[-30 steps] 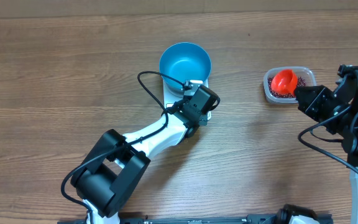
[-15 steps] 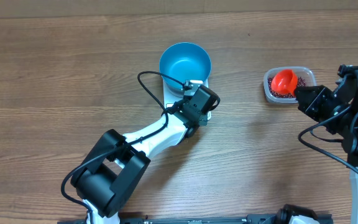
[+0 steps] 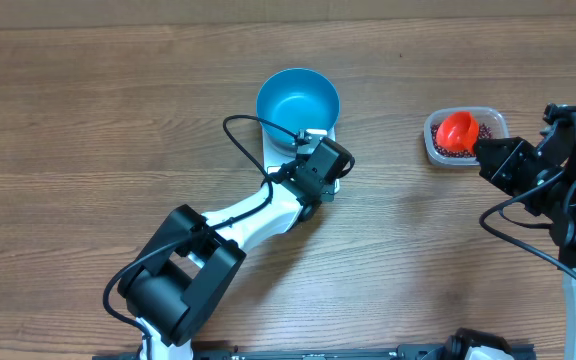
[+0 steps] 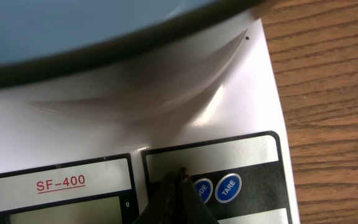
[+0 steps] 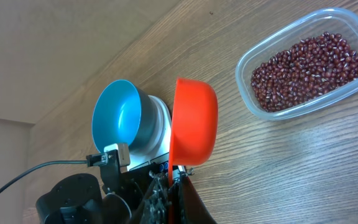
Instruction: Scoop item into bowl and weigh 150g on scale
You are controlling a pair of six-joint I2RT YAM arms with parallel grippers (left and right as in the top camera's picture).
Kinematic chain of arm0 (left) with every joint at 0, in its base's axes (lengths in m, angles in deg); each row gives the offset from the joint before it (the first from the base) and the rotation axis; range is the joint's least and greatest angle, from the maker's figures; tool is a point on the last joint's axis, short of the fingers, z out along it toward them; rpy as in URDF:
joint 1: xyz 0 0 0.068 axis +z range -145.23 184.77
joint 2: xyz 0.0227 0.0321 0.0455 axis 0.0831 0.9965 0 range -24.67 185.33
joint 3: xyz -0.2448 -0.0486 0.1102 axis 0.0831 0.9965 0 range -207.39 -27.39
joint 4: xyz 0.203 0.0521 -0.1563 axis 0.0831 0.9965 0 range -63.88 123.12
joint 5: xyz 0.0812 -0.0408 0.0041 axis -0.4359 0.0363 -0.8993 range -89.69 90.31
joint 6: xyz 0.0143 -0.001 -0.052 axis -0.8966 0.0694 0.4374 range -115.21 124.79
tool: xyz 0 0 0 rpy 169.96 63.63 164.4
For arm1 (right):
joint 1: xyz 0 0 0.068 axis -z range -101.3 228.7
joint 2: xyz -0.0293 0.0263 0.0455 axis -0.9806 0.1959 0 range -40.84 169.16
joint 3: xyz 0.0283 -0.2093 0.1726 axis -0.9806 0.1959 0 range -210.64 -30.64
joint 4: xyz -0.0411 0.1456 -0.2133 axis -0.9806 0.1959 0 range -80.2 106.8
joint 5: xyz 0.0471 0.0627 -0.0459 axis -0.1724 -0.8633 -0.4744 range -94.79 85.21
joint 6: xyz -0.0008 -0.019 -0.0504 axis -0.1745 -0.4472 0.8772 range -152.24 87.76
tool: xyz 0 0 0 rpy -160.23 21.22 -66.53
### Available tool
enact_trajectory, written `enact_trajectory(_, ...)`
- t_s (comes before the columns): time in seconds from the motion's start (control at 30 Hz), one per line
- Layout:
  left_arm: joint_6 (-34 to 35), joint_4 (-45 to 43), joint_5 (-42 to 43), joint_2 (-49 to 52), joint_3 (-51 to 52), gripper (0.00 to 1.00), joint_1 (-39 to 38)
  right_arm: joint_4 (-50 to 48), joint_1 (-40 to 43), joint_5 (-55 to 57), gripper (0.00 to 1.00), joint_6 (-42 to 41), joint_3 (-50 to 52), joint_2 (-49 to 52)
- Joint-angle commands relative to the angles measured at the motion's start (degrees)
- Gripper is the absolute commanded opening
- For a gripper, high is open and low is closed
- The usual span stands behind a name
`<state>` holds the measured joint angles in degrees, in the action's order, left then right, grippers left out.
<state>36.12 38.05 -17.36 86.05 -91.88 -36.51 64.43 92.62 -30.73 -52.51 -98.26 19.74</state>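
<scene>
Overhead: L gripper over the scale, bowl on it just past my tips. L wrist: jaws clenched, empty, at the buttons. R wrist: R gripper clamped on scoop; beans in tub, ahead-right.

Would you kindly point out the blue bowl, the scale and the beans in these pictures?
blue bowl [image 3: 298, 100], overhead view, bare inside floor.
scale [image 4: 241, 93], left wrist view, white top plate.
beans [image 5: 306, 71], right wrist view, middle of the heap.
</scene>
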Motion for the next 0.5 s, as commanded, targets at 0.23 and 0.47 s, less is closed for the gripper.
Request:
enact_trajectory(0.23,-0.46,0.98,-0.35,1.62,-0.09,0.04,0.44,-0.48,0.37,0.39,0.04,0.66,-1.46,-0.79)
enact_trajectory(0.47,1.05,2.51,1.40,2.80,-0.09,0.04,1.11,-0.50,0.37,0.39,0.04,0.66,-1.46,-0.79)
